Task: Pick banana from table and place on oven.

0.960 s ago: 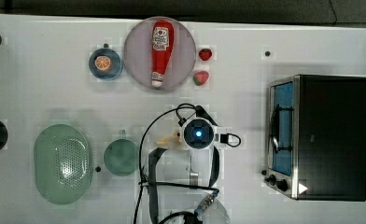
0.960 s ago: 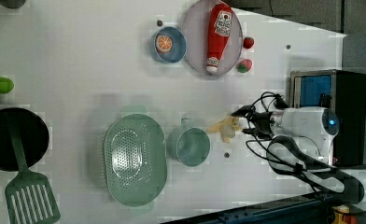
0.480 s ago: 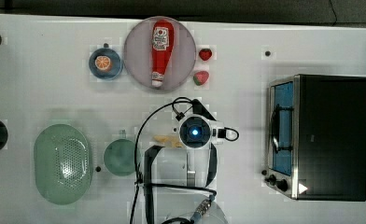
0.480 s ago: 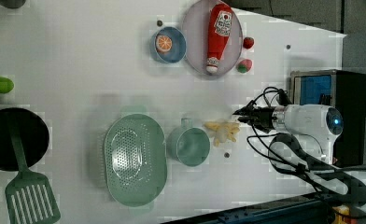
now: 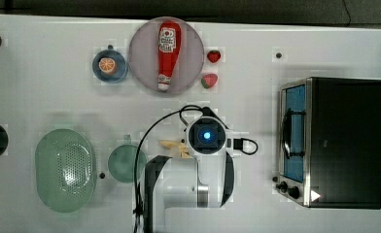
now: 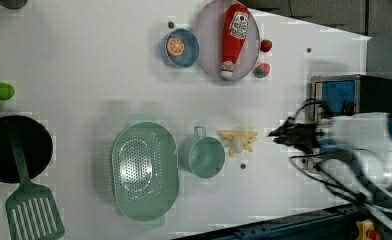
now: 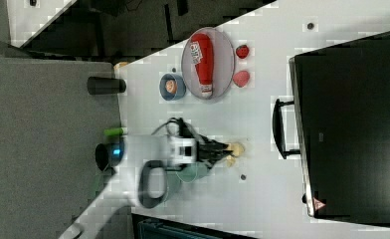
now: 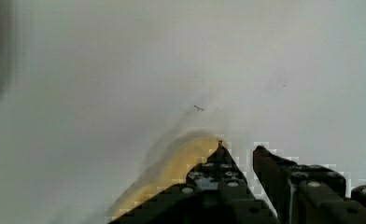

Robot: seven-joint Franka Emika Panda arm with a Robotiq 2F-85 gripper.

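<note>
White tabletop (image 5: 43, 97) runs wide under the arm, and the claw (image 6: 279, 134) hangs over it with the banana (image 6: 239, 141) lying flat just ahead of its tips in the left view, beside the teal cup (image 6: 204, 156) on its far side. In the wrist view the two black fingers (image 8: 209, 175) stand a narrow gap apart with white table showing between them and the yellow fruit blurred off to one side, so the claw looks slightly open and holds nothing. The oven (image 5: 339, 141) sits well behind the claw, on the opposite side from the banana. My judgement is that the banana is still to be picked up: the tips should be centred over the whitish core rather than a splayed peel strip, opened wider, and lowered straight, keeping clear of the cup's handle.
</note>
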